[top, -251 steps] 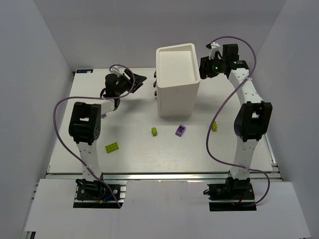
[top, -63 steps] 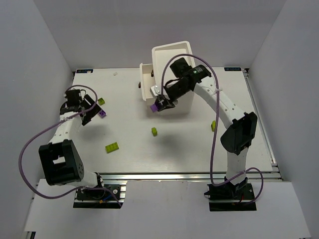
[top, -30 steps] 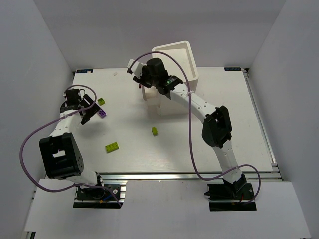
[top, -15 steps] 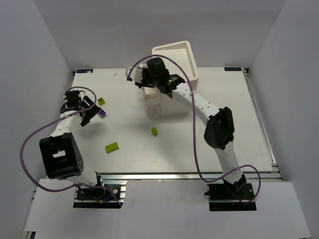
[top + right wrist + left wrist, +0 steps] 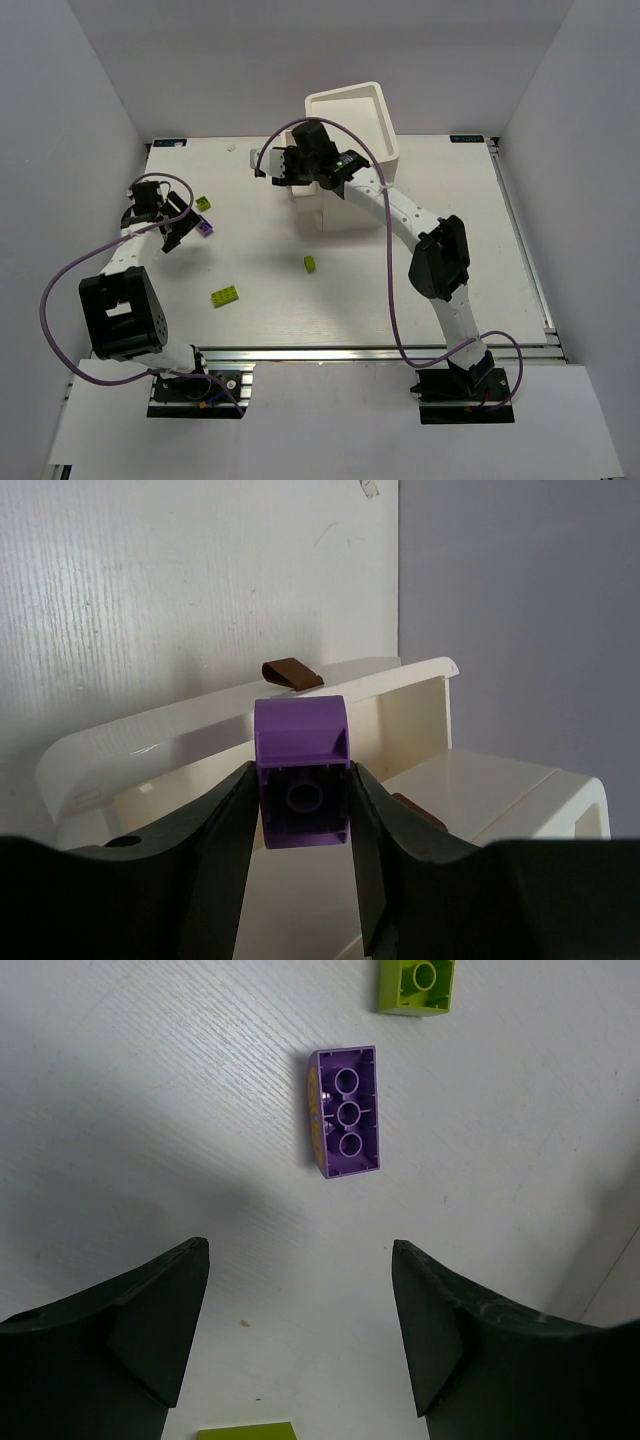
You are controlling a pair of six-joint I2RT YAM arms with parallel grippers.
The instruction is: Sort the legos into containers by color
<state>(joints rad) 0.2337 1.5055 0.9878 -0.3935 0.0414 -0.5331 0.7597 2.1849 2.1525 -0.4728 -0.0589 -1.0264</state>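
Observation:
My right gripper [image 5: 302, 780] is shut on a purple lego [image 5: 300, 742] and holds it above the pulled-out drawer [image 5: 150, 742] of the white cabinet [image 5: 350, 125]; the drawer's brown knob [image 5: 292, 672] shows beyond it. In the top view this gripper [image 5: 272, 166] hangs over the drawer [image 5: 300, 190] at the cabinet's left side. My left gripper [image 5: 300, 1250] is open and empty above the table, just short of a second purple lego [image 5: 347, 1110], which lies studs-down. That lego [image 5: 205, 227] lies right of the left gripper [image 5: 170, 228].
A lime lego [image 5: 417, 982] lies just beyond the purple one, also in the top view [image 5: 203, 203]. Another lime lego's edge [image 5: 245, 1432] shows under the left gripper. One more lime lego lies mid-table [image 5: 225, 295] [image 5: 310, 263]. A second knob [image 5: 420, 810] sits above the open drawer.
The right gripper has shifted far to the left over the open drawer, now holding the purple lego. The left arm has moved far to the left and down.

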